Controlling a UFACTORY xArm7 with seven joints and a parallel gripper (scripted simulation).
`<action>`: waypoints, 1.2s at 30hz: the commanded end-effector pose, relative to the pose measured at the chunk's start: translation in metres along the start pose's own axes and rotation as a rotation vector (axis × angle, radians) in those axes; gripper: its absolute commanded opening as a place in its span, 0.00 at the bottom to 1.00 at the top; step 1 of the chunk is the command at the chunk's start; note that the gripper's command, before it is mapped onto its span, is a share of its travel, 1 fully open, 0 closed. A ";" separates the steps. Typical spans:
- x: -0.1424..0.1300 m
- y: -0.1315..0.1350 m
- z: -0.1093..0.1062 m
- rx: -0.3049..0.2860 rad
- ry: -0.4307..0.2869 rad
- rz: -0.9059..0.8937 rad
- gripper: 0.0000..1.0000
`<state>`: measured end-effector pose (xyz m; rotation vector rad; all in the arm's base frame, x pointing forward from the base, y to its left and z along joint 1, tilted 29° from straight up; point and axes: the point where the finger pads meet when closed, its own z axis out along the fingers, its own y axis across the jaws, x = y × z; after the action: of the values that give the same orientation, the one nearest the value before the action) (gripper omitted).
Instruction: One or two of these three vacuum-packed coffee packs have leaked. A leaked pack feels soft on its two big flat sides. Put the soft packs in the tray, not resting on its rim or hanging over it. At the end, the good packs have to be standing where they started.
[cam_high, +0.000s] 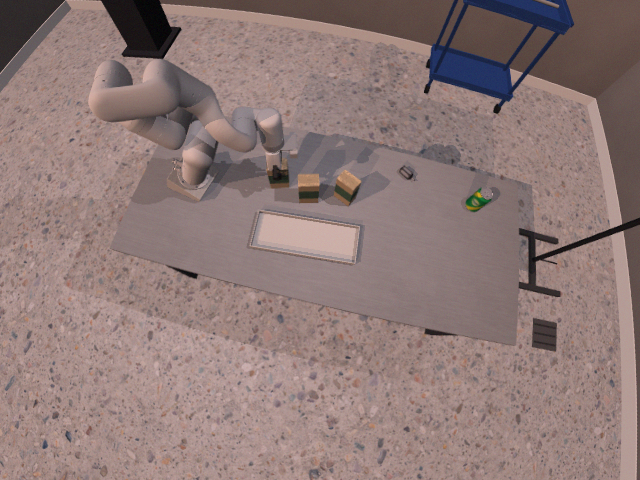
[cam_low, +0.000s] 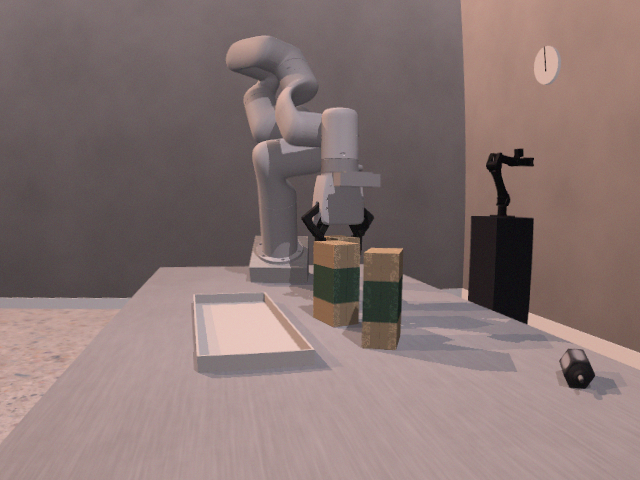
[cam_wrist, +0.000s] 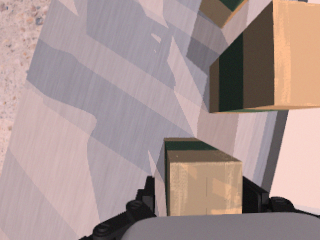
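Three tan coffee packs with green bands stand in a row behind the white tray (cam_high: 305, 236). My gripper (cam_high: 279, 173) is open and has come down around the top of the pack nearest the arm's base (cam_high: 279, 179). In the wrist view this pack (cam_wrist: 204, 182) sits between my fingers, with small gaps on both sides. The middle pack (cam_high: 308, 187) and the far pack (cam_high: 347, 187) stand free. In the exterior view the straddled pack (cam_low: 342, 239) is mostly hidden behind the middle pack (cam_low: 336, 282); the far pack (cam_low: 382, 298) stands in front. The tray (cam_low: 248, 330) is empty.
A small black object (cam_high: 406, 172) lies on the table further right, and it also shows in the exterior view (cam_low: 576, 367). A green can (cam_high: 478, 199) lies near the table's right end. A blue cart (cam_high: 496, 46) stands on the floor behind the table.
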<state>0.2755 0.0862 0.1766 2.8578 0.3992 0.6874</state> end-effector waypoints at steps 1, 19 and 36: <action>0.002 0.000 0.002 0.001 0.004 0.000 0.87; 0.002 0.000 0.002 0.001 0.004 0.000 0.27; 0.002 0.000 0.002 0.001 0.004 0.000 0.27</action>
<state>0.2780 0.0866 0.1746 2.8574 0.3997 0.6904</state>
